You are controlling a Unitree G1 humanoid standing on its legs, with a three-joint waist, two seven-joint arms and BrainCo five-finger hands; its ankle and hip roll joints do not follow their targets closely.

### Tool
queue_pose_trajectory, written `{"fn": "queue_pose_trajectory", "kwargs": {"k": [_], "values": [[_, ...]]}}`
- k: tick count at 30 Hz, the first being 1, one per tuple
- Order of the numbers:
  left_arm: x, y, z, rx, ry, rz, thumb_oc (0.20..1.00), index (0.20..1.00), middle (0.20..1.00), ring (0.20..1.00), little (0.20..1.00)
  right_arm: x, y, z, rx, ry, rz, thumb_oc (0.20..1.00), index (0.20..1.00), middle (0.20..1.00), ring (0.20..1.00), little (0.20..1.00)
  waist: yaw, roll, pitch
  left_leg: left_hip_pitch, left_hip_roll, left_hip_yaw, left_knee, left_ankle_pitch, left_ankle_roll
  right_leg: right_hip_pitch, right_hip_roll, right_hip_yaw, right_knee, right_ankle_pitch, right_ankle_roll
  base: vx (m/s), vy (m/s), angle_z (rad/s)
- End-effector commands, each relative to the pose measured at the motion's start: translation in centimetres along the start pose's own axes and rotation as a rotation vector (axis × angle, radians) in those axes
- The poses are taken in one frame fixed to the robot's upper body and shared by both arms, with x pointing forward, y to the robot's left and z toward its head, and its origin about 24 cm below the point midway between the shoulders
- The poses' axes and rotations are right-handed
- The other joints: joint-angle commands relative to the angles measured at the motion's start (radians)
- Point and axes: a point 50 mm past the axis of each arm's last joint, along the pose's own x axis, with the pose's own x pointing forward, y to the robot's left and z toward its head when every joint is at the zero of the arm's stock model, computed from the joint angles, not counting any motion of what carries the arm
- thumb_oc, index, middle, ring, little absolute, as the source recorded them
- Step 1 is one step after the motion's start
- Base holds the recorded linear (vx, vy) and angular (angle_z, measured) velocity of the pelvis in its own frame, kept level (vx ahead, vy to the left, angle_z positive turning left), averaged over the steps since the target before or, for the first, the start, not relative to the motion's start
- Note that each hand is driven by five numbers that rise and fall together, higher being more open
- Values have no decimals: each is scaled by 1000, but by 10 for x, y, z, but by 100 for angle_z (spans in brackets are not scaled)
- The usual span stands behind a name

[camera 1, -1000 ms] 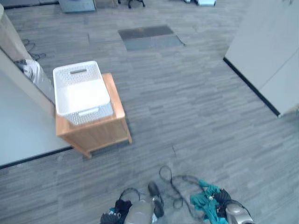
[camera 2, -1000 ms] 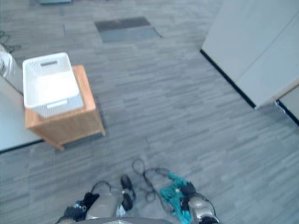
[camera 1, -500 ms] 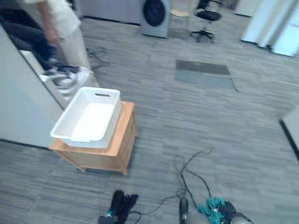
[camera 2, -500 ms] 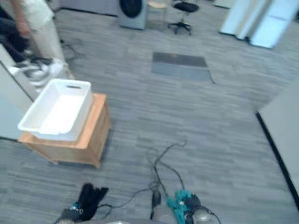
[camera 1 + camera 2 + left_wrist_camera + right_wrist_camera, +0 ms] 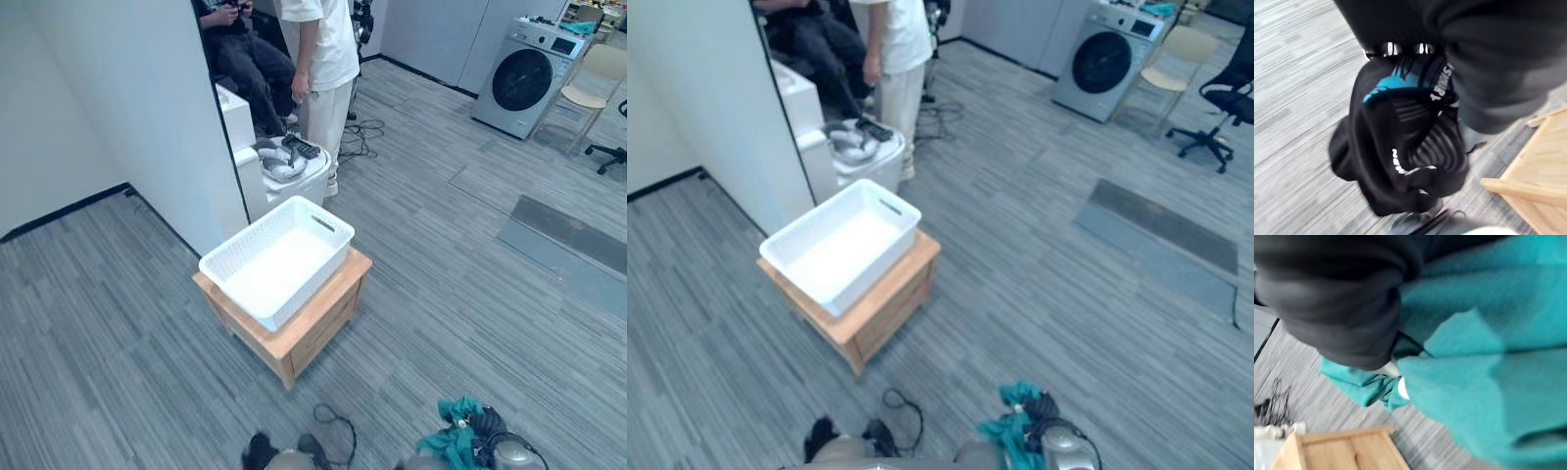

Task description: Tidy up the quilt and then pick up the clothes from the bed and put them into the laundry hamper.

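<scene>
A white perforated laundry hamper (image 5: 277,258) stands empty on a low wooden stand (image 5: 318,318) in the middle of the floor. Low at the edge of the eye views, my left hand (image 5: 820,437) is shut on a black garment (image 5: 1400,147) with teal and white print, which hangs in a bundle below the dark cover. My right hand (image 5: 493,438) is shut on a teal garment (image 5: 1474,372) that drapes over it and dangles (image 5: 453,441) above the grey floor. Both hands are well short of the hamper, and the stand's edge (image 5: 1533,171) shows close to the left one.
A white partition wall (image 5: 147,117) rises behind the hamper. Beyond it a person (image 5: 318,59) stands by a white unit (image 5: 284,171) with a VR headset on top, and another person sits. A washing machine (image 5: 529,73), a chair (image 5: 588,93) and a dark floor mat (image 5: 573,230) lie farther right.
The whole view has swung round, so the hamper now sits near the middle with the wall and the people behind it. Both hands still hold their garments.
</scene>
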Motion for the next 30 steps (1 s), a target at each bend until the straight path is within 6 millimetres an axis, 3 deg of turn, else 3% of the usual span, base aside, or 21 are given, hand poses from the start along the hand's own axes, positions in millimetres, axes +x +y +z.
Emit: {"fn": "queue_pose_trajectory", "kwargs": {"k": [1,2,3,4,5,8,9,11,12,15,22,23,27,30], "values": [[2,1,26,61,-110,12,200,200,200,200,200,10,-1,46,21,-151,-2,200,200,200,200,200,-4,-11,40,156,55,-132,-211,89,-129,194,80,125,-899,-32,28,508,-330,171],[2,0,32,70,-129,10,200,200,200,200,200,10,-1,45,21,-148,-6,200,200,200,200,200,-12,-15,40,165,53,-165,-211,78,-140,214,107,172,-1049,-29,29,355,-310,209],[2,-1,37,80,-146,9,200,200,200,200,200,10,-1,44,29,-143,-8,200,200,200,200,200,-30,-23,44,155,54,-193,-211,92,-144,192,139,264,-1169,25,27,384,-369,193],[2,-1,45,99,-169,10,200,200,200,200,200,10,-6,39,45,-115,-29,200,200,200,200,200,-56,-34,41,158,51,-252,-211,70,-159,156,169,395,-1248,58,52,385,-438,148],[2,3,37,99,-149,21,200,200,200,200,200,10,-10,33,36,-91,-39,200,200,200,200,200,-53,-32,42,181,62,-260,-211,69,-165,135,159,379,-1202,85,66,366,-312,114],[2,-1,35,100,-141,1,200,200,200,200,200,11,-12,33,47,-88,-49,200,200,200,200,200,-53,-28,29,185,71,-298,-173,71,-182,204,154,328,-1228,57,32,287,-279,137],[1,-6,34,91,-142,-20,200,200,200,200,200,11,-22,33,57,-89,-82,200,200,200,200,200,-52,-20,24,163,85,-304,-105,60,-200,256,148,274,-1255,45,18,297,-346,66],[0,-11,37,89,-153,-34,200,200,200,200,200,10,-36,37,61,-103,-133,200,200,200,200,200,-71,-20,32,95,125,-246,15,96,-220,306,133,208,-1273,36,-3,163,-239,81],[0,-11,42,95,-171,-33,200,200,200,200,200,10,-47,45,47,-131,-174,200,200,200,200,200,-81,-17,32,64,133,-156,25,87,-221,346,138,167,-1278,8,-12,122,-136,137],[0,-10,37,101,-156,-35,200,200,200,200,200,5,-67,53,53,-178,-235,200,200,200,200,200,-115,-2,18,114,141,-52,-50,79,-226,360,142,139,-1273,-7,-11,115,10,105],[0,-6,17,139,-100,-47,200,200,200,200,200,-16,-123,51,130,-235,-447,200,200,200,200,200,-162,24,-14,215,111,-21,-197,112,-242,374,136,129,-1288,-5,12,83,85,-13],[0,-6,17,140,-100,-48,200,200,200,200,200,-17,-123,51,130,-234,-448,200,200,200,200,200,-161,25,-14,216,111,-20,-199,113,-242,374,136,129,-1288,-5,12,15,127,-8],[0,-3,11,153,-90,-48,200,200,200,200,200,-43,-153,82,81,-425,-565,200,200,200,200,200,-175,29,-25,231,101,-17,-211,94,-238,370,126,140,-1288,6,28,0,93,-9],[-1,-3,10,153,-93,-55,200,200,200,200,200,-61,-158,123,-5,-619,-575,200,200,200,200,200,-173,26,-28,230,98,-23,-211,87,-236,367,123,142,-1285,10,31,-22,60,-11]]}}
